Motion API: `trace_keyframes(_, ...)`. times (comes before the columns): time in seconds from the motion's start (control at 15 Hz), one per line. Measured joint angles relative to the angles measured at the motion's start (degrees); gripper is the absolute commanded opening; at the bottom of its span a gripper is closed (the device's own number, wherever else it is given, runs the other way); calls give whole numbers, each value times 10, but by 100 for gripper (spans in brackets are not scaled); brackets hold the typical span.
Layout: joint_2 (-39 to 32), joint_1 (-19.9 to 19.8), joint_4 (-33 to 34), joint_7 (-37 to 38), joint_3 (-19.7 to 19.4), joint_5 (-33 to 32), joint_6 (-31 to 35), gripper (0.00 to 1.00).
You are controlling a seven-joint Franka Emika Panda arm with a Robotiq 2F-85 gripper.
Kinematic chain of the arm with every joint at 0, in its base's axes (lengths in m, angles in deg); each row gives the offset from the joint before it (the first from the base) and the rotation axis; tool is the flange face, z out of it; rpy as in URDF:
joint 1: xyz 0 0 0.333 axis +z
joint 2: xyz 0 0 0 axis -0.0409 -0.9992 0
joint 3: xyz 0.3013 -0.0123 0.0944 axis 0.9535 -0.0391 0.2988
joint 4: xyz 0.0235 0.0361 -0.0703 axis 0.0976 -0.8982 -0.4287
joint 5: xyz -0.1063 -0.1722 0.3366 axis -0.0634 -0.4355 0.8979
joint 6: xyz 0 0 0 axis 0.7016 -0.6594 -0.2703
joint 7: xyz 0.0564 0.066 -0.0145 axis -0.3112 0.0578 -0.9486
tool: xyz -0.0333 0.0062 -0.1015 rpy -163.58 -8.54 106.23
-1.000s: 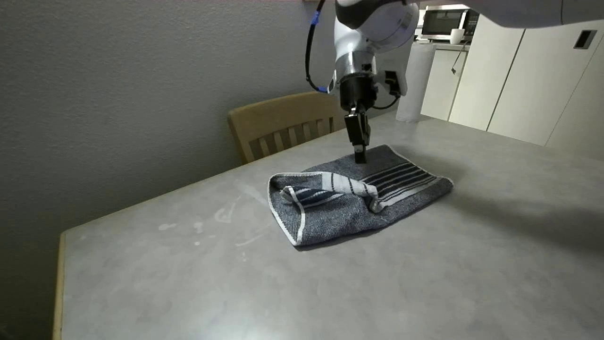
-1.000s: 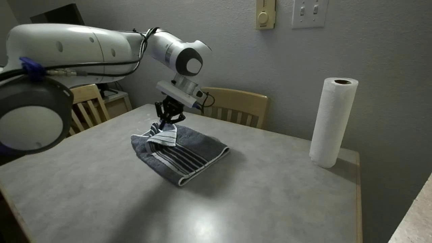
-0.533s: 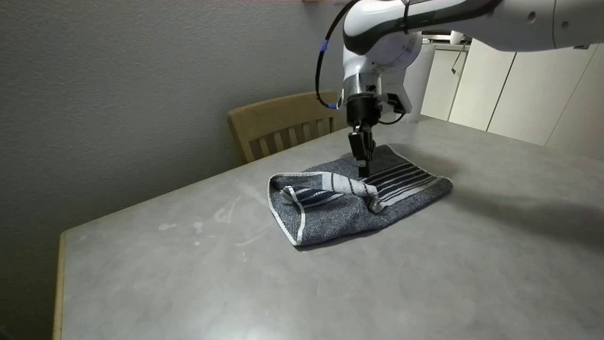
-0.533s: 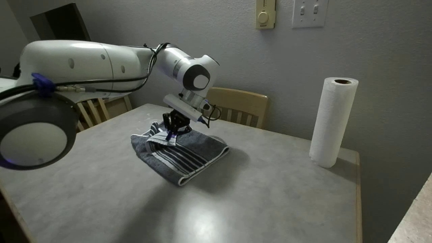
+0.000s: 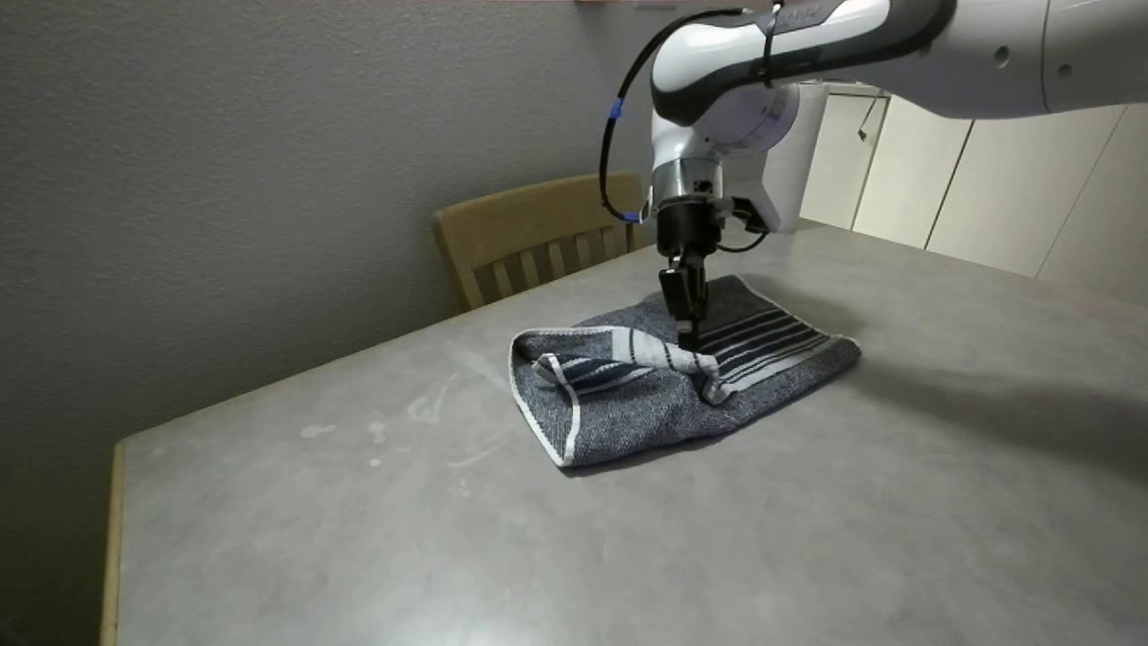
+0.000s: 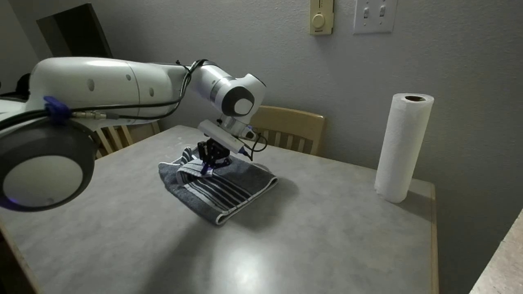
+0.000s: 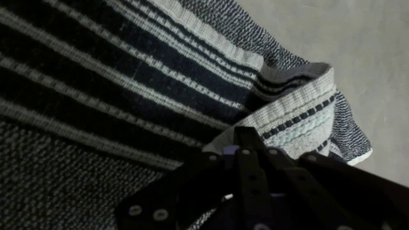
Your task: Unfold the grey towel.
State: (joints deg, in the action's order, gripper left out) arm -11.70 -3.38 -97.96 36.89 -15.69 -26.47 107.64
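There is one grey towel [image 5: 646, 417], one table [image 5: 359, 538], one paper roll [image 6: 402, 151], and seemingly two chairs [image 6: 292, 118].

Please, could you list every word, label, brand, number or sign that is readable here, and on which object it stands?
No text can be read in any view.
Robot arm: possible faint lettering near the top edge of an exterior view, too blurred to read.
Wall thermostat: tiny marks, too small to read.
Grey towel: stripes, no lettering visible.
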Motion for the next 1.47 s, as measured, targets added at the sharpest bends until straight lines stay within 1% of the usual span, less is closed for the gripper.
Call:
trace_keyframes(0.53, 0, -10, 0, -4, 37, 54, 0, 0)
trace_keyframes(0.8, -1, -17, 0, -1, 38, 56, 0, 0)
trace_keyframes(1.13, -1, -26, 0, 30, 29, 54, 0, 1)
trace_keyframes(1.2, -1, -27, -1, 35, 27, 54, 0, 26)
trace_keyframes(1.33, -1, -29, -2, 36, 25, 52, 0, 28)
trace_keyframes(1.47, -2, -30, -4, 36, 22, 47, 0, 40)
